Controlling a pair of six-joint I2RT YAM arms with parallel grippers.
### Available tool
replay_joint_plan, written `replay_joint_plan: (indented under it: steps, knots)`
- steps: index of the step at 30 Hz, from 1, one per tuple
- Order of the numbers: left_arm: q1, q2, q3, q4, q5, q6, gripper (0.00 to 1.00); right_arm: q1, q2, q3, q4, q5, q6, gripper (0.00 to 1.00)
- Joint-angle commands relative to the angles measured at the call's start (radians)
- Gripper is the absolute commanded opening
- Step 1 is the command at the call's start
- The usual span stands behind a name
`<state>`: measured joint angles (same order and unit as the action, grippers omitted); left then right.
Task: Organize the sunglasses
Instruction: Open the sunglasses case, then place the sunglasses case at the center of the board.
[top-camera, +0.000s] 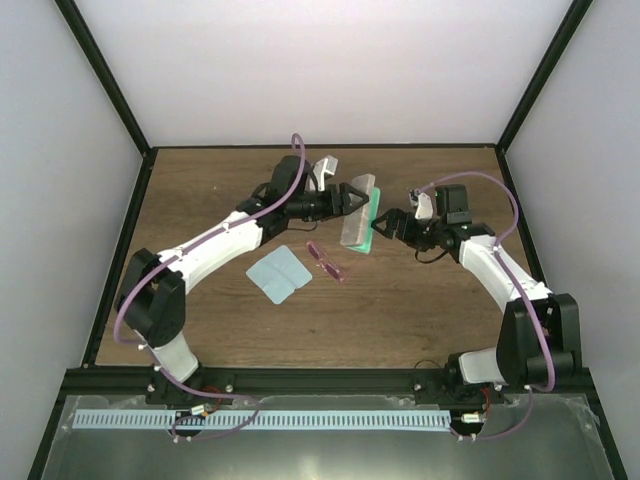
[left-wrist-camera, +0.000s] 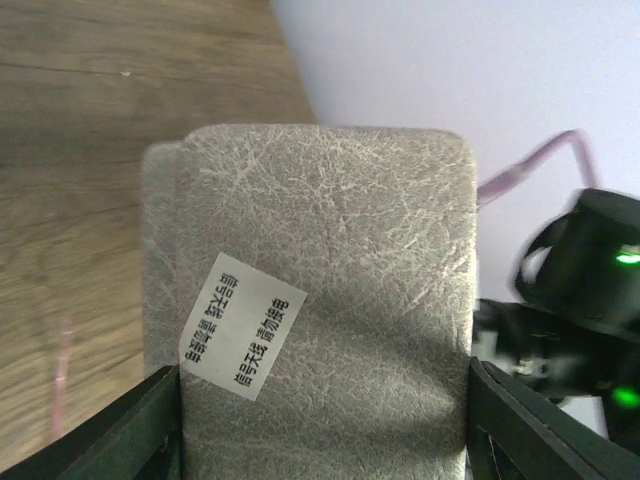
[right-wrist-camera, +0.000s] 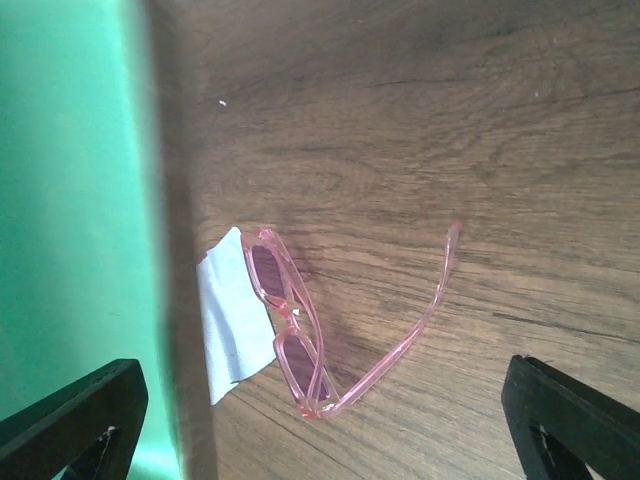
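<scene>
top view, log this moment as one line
left gripper: shut on glasses case | right gripper: open, at case's green side | sunglasses: on table, one temple out | light blue cloth: next to them

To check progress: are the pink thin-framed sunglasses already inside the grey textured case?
No, the pink thin-framed sunglasses lie on the brown wooden table, outside the grey textured case.

Soft, even brightness; faint shadow beside the sunglasses (right-wrist-camera: 288, 318); blurry green case (right-wrist-camera: 70, 200) edge.
</scene>
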<state>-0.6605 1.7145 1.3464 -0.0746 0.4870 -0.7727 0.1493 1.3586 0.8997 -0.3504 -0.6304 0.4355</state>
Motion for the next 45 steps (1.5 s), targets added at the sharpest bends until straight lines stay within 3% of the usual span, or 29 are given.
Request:
replay_joint_plan:
  steps: [1,8,13,17,23,26,31,37,45]
  knots:
    - [0.004,-0.060,0.025,0.122,0.056,-0.025,0.42,0.007,0.004,0.003,-0.022,0.015,0.002,1.00]
    - [0.019,-0.040,0.014,0.061,0.053,0.045,0.42,0.007,-0.079,0.041,-0.020,0.024,0.014,1.00]
    - [0.008,0.035,0.038,-0.034,0.192,0.196,0.42,-0.050,-0.157,0.072,-0.111,0.243,0.049,1.00]
    - [-0.049,0.111,0.071,-0.123,0.357,0.309,0.43,-0.161,-0.167,0.050,-0.151,0.250,0.057,1.00]
    - [-0.147,0.322,0.216,-0.285,0.562,0.504,0.45,-0.180,-0.170,-0.001,-0.140,0.210,0.086,1.00]
    - [-0.158,0.473,0.350,-0.457,0.650,0.637,0.45,-0.181,-0.179,-0.009,-0.148,0.217,0.083,1.00]
    - [-0.154,0.665,0.579,-0.708,0.646,0.832,0.46,-0.183,-0.192,-0.015,-0.166,0.224,0.068,1.00]
    - [-0.147,0.755,0.666,-0.798,0.602,0.880,0.65,-0.185,-0.201,-0.010,-0.186,0.230,0.053,1.00]
    - [-0.148,0.674,0.633,-0.777,0.588,0.862,0.87,-0.188,-0.224,-0.032,-0.195,0.251,0.046,1.00]
